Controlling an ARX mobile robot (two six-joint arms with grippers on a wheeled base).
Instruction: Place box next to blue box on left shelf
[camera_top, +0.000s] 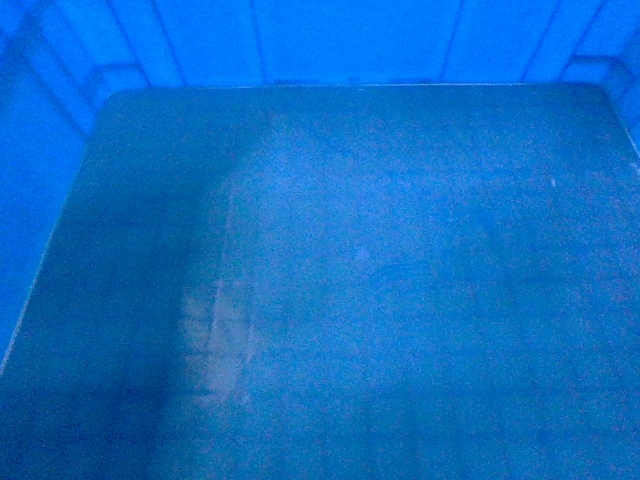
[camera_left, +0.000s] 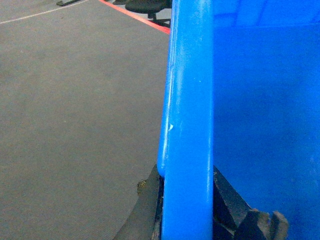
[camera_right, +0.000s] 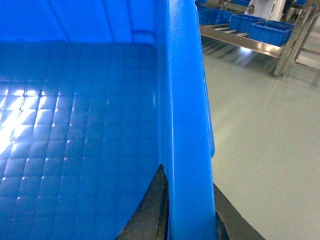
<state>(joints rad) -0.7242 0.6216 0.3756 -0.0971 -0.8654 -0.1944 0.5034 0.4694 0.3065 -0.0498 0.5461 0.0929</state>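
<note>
Left claw (camera_left: 186, 212): closed over the box (camera_left: 260, 125), one dark finger seen outside the rim, the other inside, with the rim clamped between them. Right claw (camera_right: 187, 212): the same hold on the opposite rim, dark fingers pressed to both faces of the wall. Neither claw is seen whole; only finger parts at the lower frame edge are visible.

Box held up between the two arms, clear of the floor (camera_left: 75, 125), which is seen grey below the left rim. From the head view only the inner floor and far wall of the box (camera_top: 330, 280) are seen; nothing is carried inside.

Handling, as judged: rigid moulded plastic, thick rounded rim, smooth glossy walls. Likely light when empty but bulky. The walls are slick, so the rim is the proper place to be taken; a pinch lower on the wall would probably slide. Some flex or twist may be expected if the two arms are not kept level, and the rim could slip through the fingers if the box is tilted. A square-grid pattern is noted on the box floor in the right wrist view.

Beyond, to the right: a metal rack (camera_right: 240, 42) carrying several small blue boxes (camera_right: 270, 31), well apart from the held box. Whether this is the left shelf cannot be told.
</note>
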